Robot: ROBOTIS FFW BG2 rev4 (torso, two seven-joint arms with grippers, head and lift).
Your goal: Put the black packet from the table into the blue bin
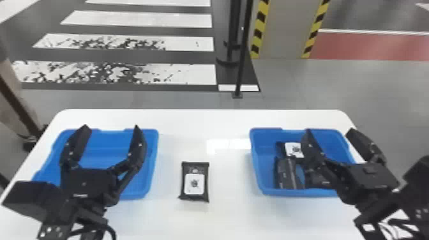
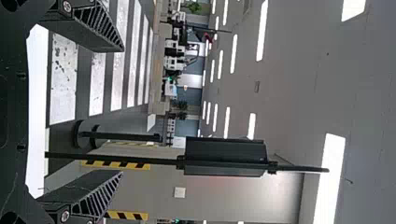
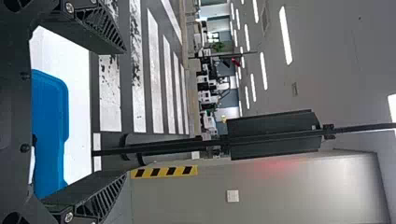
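White and smooth, the surface gives plenty of contrast for the pick. Nearest, the left gripper is poised over the left bin, its fingers spread wide with nothing between them. The right gripper is likewise wide apart and unladen, over the right bin.

Between the bins, well apart from both grippers, the black packet lies flat, its length running away from the robot. Picking it up looks like the step due, and the right gripper seems the one to do it. Best bring it across above the rim, turn the fingers down, and set one beside each long edge at the middle of the body. Gripping only an end seam might let the packet swing or slip. Close just enough to hold it, lift straight, then let go low inside the bin; which of the two is meant, I cannot tell. Its black wrapper has crimped ends and a pale label bearing a dark round mark; it will probably bend a little under pressure.

A few dark packs lie in the right bin. Past the surface are a slim black post and a striped floor.
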